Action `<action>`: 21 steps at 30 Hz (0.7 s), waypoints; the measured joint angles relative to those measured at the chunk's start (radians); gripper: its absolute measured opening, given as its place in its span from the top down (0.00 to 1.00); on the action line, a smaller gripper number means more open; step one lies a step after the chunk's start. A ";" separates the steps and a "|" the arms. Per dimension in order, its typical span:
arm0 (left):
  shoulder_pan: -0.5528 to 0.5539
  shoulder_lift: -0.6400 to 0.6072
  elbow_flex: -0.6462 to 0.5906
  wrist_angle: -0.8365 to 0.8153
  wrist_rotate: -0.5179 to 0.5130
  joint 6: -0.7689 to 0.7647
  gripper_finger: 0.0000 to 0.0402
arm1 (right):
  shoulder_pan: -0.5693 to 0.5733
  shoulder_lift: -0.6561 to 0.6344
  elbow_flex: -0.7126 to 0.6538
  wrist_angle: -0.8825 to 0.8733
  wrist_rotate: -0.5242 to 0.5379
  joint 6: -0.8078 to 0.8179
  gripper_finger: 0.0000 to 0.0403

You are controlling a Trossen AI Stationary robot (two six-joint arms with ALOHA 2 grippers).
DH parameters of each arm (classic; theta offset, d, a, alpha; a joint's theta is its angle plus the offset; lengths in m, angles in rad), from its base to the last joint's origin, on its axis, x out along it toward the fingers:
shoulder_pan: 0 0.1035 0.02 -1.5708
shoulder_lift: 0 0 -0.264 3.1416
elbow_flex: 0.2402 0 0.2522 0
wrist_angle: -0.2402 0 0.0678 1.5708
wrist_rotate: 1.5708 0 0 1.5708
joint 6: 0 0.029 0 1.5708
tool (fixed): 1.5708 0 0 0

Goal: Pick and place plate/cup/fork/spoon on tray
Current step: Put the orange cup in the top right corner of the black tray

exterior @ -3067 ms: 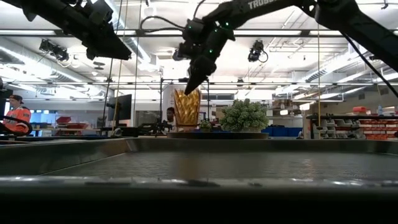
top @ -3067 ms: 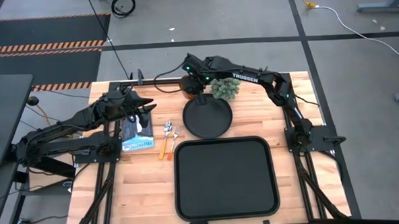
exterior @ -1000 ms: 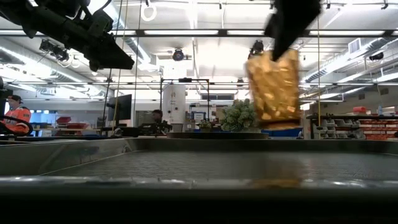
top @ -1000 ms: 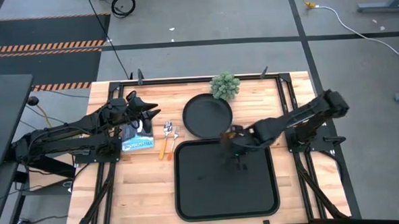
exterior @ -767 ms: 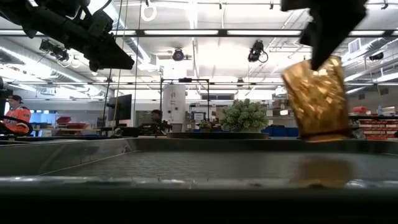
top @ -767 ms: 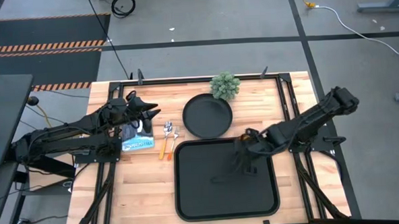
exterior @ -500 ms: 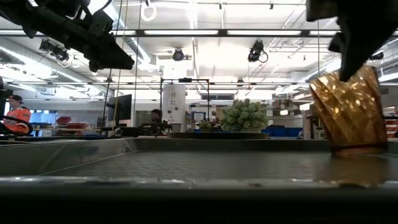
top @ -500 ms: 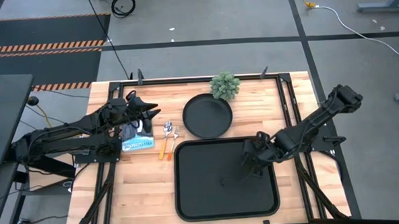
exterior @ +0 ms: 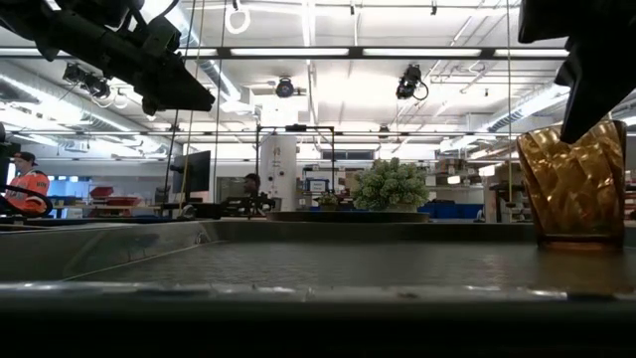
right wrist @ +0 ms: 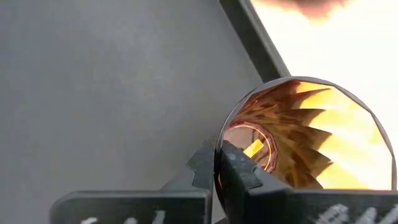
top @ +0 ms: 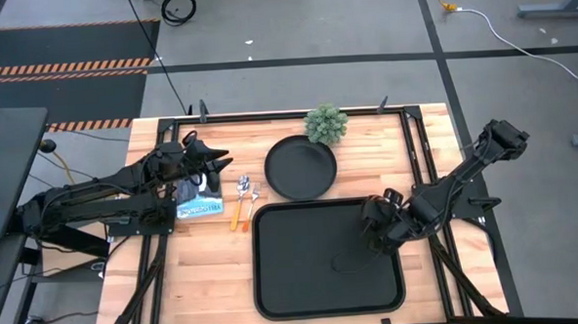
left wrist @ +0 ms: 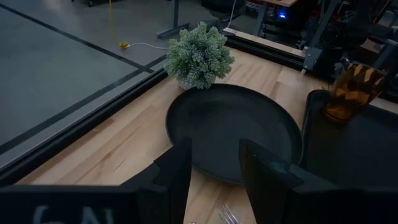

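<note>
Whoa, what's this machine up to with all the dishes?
It is loading a tray with tableware. The right gripper pinches the rim of the amber cup, which stands at the tray's right edge and seems to rest on it. The left gripper hangs open above the table's left side, holding nothing. The black plate, the fork and the spoon lie on the table, not yet on the tray.

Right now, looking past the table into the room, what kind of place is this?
Probably a robotics lab or workshop in a large industrial hall. Long ceiling strip lights run overhead, stocked storage shelves line the far wall, and a person in an orange high-visibility vest sits near a dark monitor.
</note>
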 joint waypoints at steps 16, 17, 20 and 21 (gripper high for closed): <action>0.000 0.000 0.000 0.000 0.000 0.000 0.65 | 0.030 0.002 -0.005 -0.064 0.036 0.077 0.96; 0.000 0.000 0.000 0.000 0.000 0.000 0.65 | 0.030 0.002 -0.006 -0.061 0.036 0.076 0.96; 0.000 0.000 0.000 0.000 0.000 0.000 0.65 | 0.030 0.003 -0.006 -0.052 0.034 0.073 0.93; 0.000 0.000 0.000 0.000 0.000 0.000 0.65 | 0.030 0.003 -0.006 -0.050 0.031 0.076 0.92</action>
